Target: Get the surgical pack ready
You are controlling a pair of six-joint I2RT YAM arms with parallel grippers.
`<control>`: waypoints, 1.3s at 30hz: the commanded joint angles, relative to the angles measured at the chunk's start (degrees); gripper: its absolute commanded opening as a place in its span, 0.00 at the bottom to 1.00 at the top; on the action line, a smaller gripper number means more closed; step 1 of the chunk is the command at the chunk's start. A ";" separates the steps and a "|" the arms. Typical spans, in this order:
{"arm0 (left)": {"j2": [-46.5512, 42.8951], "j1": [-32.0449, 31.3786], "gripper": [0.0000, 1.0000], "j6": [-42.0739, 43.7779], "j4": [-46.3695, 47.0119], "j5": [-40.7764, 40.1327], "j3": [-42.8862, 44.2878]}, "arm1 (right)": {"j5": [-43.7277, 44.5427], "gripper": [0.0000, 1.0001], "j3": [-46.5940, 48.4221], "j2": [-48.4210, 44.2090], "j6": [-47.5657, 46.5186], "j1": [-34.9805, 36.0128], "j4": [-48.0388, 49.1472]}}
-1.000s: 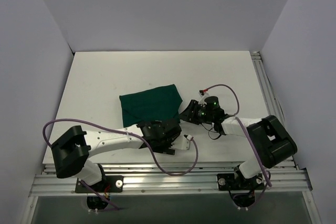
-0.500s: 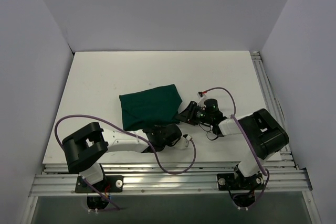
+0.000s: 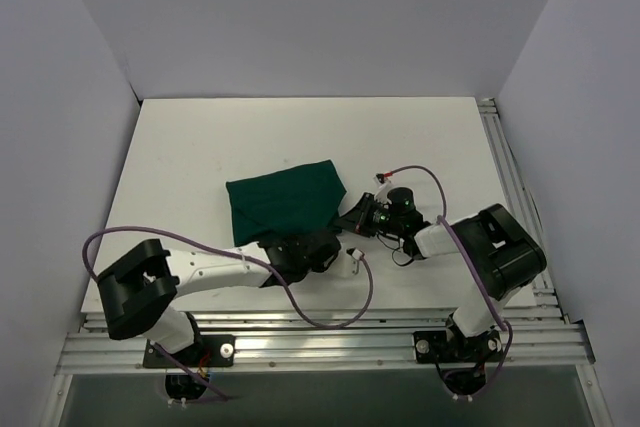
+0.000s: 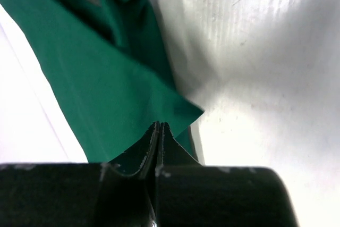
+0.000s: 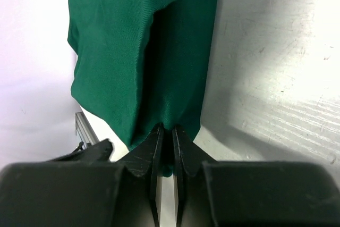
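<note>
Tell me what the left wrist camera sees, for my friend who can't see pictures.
The left end effector is shut, its tips just over a dark green cloth. The cloth spreads up and to the left in folds, and a white table shows on the right.

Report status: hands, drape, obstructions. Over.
Left hand shut and empty over green drape, near edge. Right hand shut on its right side. Drape folded on table. No obstruction seen.

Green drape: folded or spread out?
Folded. The drape lies as a folded sheet on the table, and both wrist views show stacked layers.
</note>
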 commanded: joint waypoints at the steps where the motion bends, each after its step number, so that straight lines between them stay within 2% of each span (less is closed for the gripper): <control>1: -4.33 5.05 0.02 -4.07 -10.53 9.10 6.13 | 1.90 0.00 1.43 0.94 -1.15 0.24 -0.77; 4: -6.61 9.01 0.02 -4.51 -16.34 15.17 8.77 | 2.25 0.00 1.78 0.94 -1.50 0.24 -1.56; 9: -7.32 9.55 0.02 -3.81 -23.91 22.02 10.80 | 2.52 0.00 2.40 1.29 -1.59 0.32 -2.01; 10: -7.23 9.20 0.16 -3.72 -23.48 21.51 10.19 | 2.52 0.00 2.48 1.29 -1.50 0.32 -2.01; 12: -6.45 7.19 0.65 -2.24 -18.83 17.06 6.69 | 2.52 0.00 2.75 1.29 -1.50 0.32 -2.18; 13: -6.01 5.96 0.76 -1.27 -16.72 14.59 5.18 | 2.60 0.00 2.84 1.38 -1.59 0.32 -2.27; 14: -4.96 2.90 0.86 1.09 -11.13 11.95 3.69 | 2.60 0.00 3.01 1.38 -1.85 0.32 -2.53; 17: -1.80 -1.77 0.93 5.75 -0.67 2.37 -0.54 | 2.69 0.00 3.54 1.82 -2.11 0.32 -3.41; 18: -0.91 -4.05 0.93 6.56 1.90 -0.09 -0.98 | 2.60 0.00 3.63 1.90 -2.20 0.32 -3.50; 22: 5.31 -6.09 0.91 12.79 16.22 -9.94 -3.79 | 2.78 0.00 3.45 2.08 -2.11 0.32 -3.59; 23: 6.38 -6.27 0.90 15.68 22.26 -12.83 -5.36 | 2.69 0.00 3.54 2.08 -2.03 0.32 -3.59; 25: 9.62 -6.71 0.88 17.54 27.13 -14.87 -6.43 | 2.69 0.00 3.36 1.91 -2.11 0.32 -3.67; 30: 14.47 -7.15 0.83 20.27 32.33 -20.49 -8.37 | 2.69 0.00 3.80 1.73 -2.20 0.24 -4.29; 36: 15.71 -7.15 0.82 16.41 28.39 -23.22 -7.75 | 2.60 0.00 4.86 1.20 -2.82 0.24 -5.96; 39: 14.92 -7.15 0.66 15.97 28.82 -25.07 -7.93 | 2.78 0.00 5.12 0.85 -3.34 0.24 -6.84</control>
